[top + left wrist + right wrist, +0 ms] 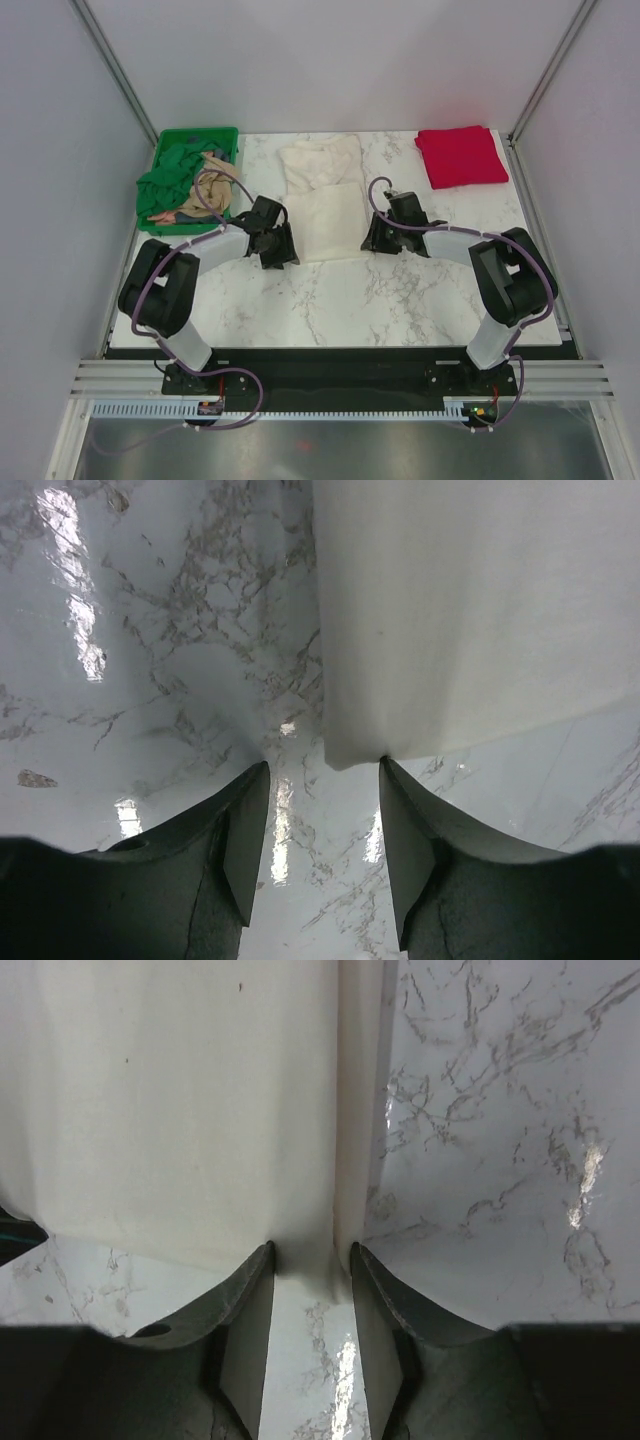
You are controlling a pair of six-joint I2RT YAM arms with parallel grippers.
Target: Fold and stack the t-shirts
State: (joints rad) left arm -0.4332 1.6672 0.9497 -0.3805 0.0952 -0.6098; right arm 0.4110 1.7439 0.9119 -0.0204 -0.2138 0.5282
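Note:
A large cream-white t-shirt (325, 200) lies partly folded in the middle of the table. My left gripper (284, 250) is at its near-left corner, jaws open. In the left wrist view the shirt's corner (345, 750) lies just ahead of the open fingertips, and the gripper (323, 772) holds nothing. My right gripper (372, 238) is at the shirt's near-right corner. In the right wrist view the gripper (311, 1256) is open, with the shirt's folded edge (350, 1160) reaching in between the fingertips. A folded bright red t-shirt (461, 156) lies at the far right.
A green plastic crate (200, 132) stands at the far left. It holds a dark green t-shirt (168, 182) and a tan t-shirt (208, 192). The marble table (340, 300) has grey walls on three sides.

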